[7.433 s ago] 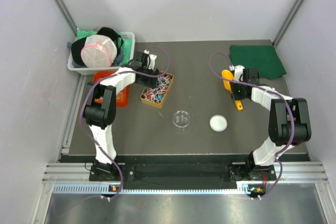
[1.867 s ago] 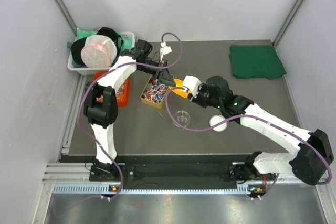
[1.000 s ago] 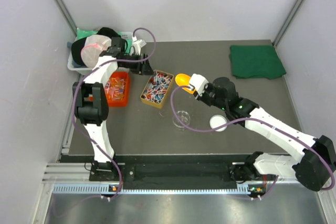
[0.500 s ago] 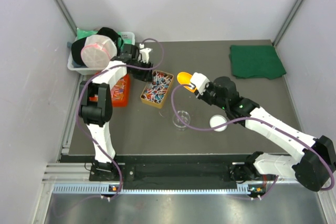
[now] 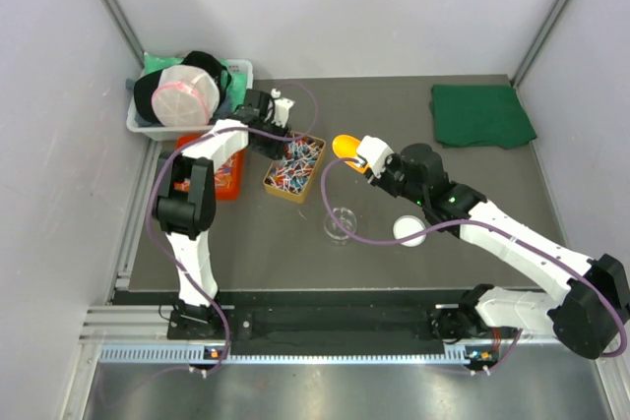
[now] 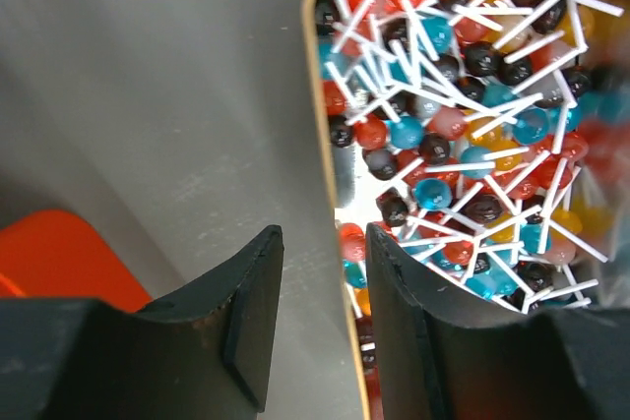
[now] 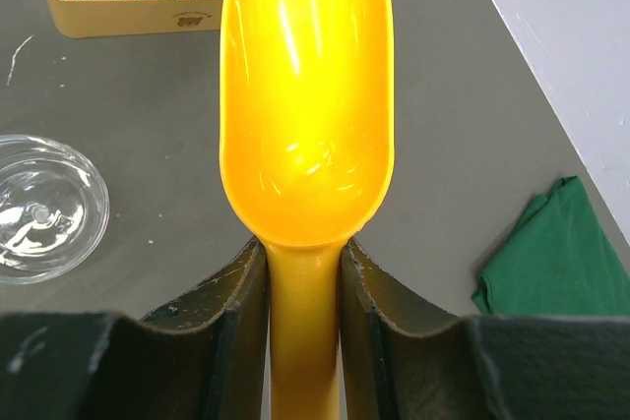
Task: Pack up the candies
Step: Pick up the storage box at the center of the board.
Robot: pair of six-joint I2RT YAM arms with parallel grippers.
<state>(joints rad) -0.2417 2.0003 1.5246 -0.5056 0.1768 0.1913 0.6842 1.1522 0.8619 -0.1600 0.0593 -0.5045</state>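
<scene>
The dark grey table (image 5: 394,105) carries everything. On its far right corner lies a folded dark green cloth (image 5: 482,115), flat. At the far left corner stands a white plastic bin (image 5: 242,70) filled with caps. Just before the bin is a shallow orange plastic tray (image 5: 228,176), partly under my left arm.

Right of the tray sits a tan rectangular box (image 5: 281,190). Its long axis runs away from me and leans a little to the right at the far end.

My right claw (image 7: 303,263) is pinching the handle of a bright orange plastic scoop (image 7: 305,95). The scoop's long axis goes from this claw towards the far left, hollow side up. Its tip points at the box but is apart from it.

Near the middle stand a round clear glass dish (image 5: 342,222) and, to its right, a small round white lid (image 5: 409,231).

Many candies (image 6: 443,125) are inside the box. They are small round sweets in red, blue, black and yellow, each on a thin white stick, and they are heaped so that the sticks point in every direction.

My left claw (image 6: 320,282) hangs spread over the box wall that faces the tray. One finger is outside the wall, the other is above the candies, and the thin rim is between them. I cannot tell if either finger touches it.
</scene>
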